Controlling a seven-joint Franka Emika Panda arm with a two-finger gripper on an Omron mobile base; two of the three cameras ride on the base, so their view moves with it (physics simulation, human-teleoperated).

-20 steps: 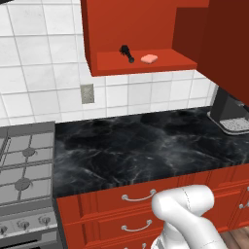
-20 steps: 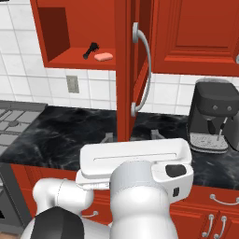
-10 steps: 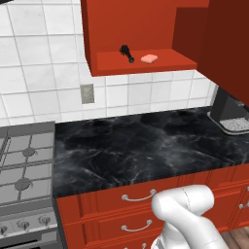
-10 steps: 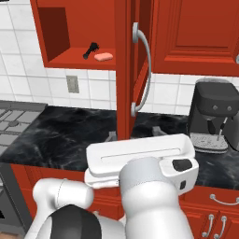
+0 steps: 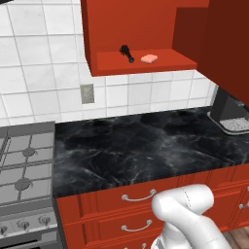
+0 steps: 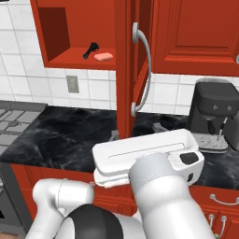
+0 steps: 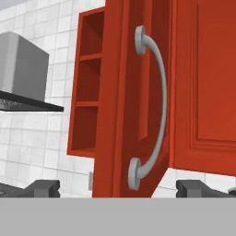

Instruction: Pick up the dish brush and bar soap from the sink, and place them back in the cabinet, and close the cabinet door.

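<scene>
Cabinet door (image 7: 120, 106) stands edge-on ahead, between the spread fingers (image 7: 46, 188).

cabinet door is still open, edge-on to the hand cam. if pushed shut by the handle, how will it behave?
The cabinet door should swing stiffly on its hinges, not flex: it looks rigid. Its curved handle looks smooth, so the open pincer may slip along it.

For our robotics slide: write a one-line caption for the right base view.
Brush and soap on the cabinet shelf; door open, edge-on, arm facing its handle.
</scene>
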